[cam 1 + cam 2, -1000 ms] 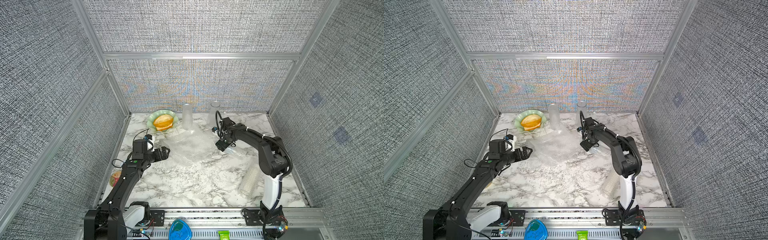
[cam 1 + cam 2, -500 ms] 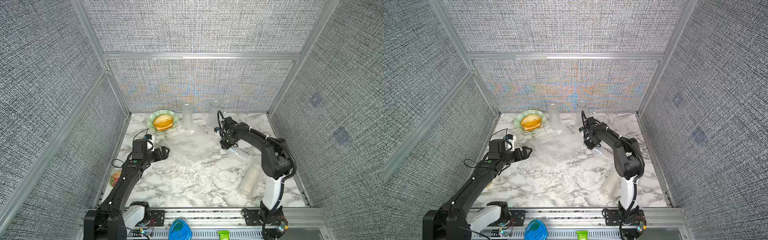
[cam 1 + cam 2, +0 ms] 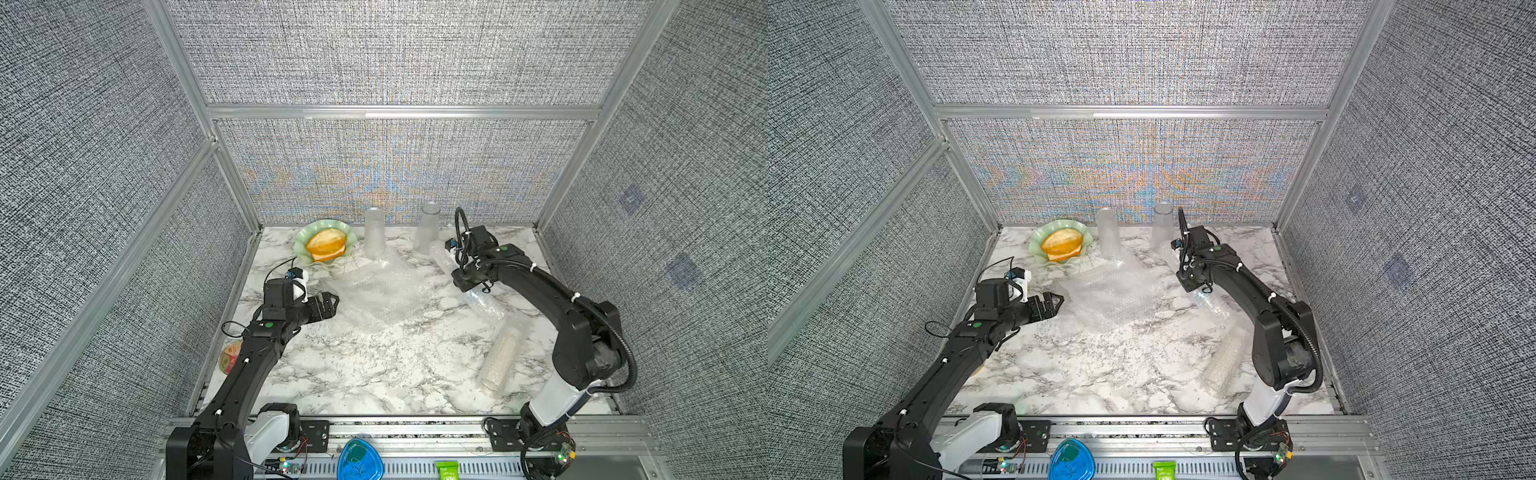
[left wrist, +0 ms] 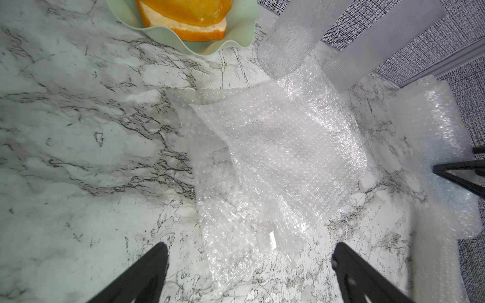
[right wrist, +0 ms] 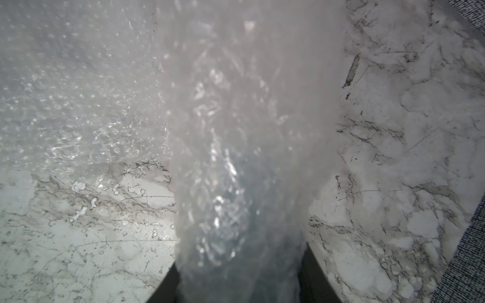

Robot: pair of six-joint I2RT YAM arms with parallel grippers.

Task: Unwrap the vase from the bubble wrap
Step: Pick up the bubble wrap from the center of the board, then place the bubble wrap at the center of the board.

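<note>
My right gripper [image 3: 471, 287] is shut on a long bundle of bubble wrap [image 3: 484, 305] held slantwise above the marble table at the back right. In the right wrist view the bundle [image 5: 236, 157] fills the gap between the jaws of the right gripper [image 5: 240, 275]. A bluish shape shows faintly through it; the vase inside is otherwise hidden. My left gripper [image 3: 329, 305] stands open at the left edge of a loose, flat bubble wrap sheet [image 3: 382, 295]. The sheet [image 4: 275, 157] lies just ahead of the left gripper [image 4: 249, 251], which holds nothing.
Two frosted clear vases [image 3: 374, 239] [image 3: 428, 226] stand upright at the back wall. A green wavy bowl [image 3: 303, 245] holding an orange bun sits at the back left. Another bubble-wrapped roll [image 3: 498, 359] lies at the front right. A round tin [image 3: 228, 359] sits beside the left arm.
My right gripper has closed on the wrapped bundle and shifted a little to the right. The left arm has stayed in place, open.
</note>
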